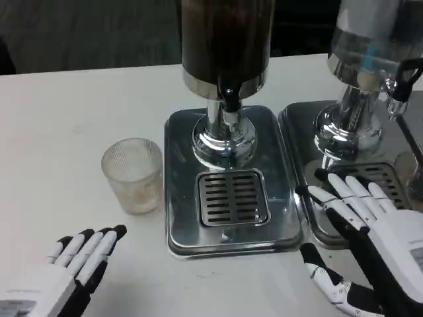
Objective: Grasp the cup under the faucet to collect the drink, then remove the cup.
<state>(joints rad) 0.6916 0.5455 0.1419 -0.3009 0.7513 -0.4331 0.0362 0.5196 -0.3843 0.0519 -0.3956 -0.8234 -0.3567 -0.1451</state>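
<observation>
A clear ribbed cup (pixel 133 174) stands upright on the white table, left of the middle dispenser's steel base (pixel 231 181). The dark-tank dispenser (pixel 225 39) has a black faucet (pixel 230 100) above the slotted drip grate (pixel 232 198); nothing stands on the grate. My left hand (pixel 76 264) lies low at the front left, fingers spread and pointing toward the cup, a short way below it and apart from it. My right hand (pixel 367 228) hovers at the front right with fingers spread, over the edge of the second dispenser's base, holding nothing.
A second dispenser (pixel 370 53) with a clear tank and its own steel base and grate (pixel 370 175) stands at the right, close to my right hand. The table's far edge runs behind the dispensers; bare white table (pixel 53 119) lies left of the cup.
</observation>
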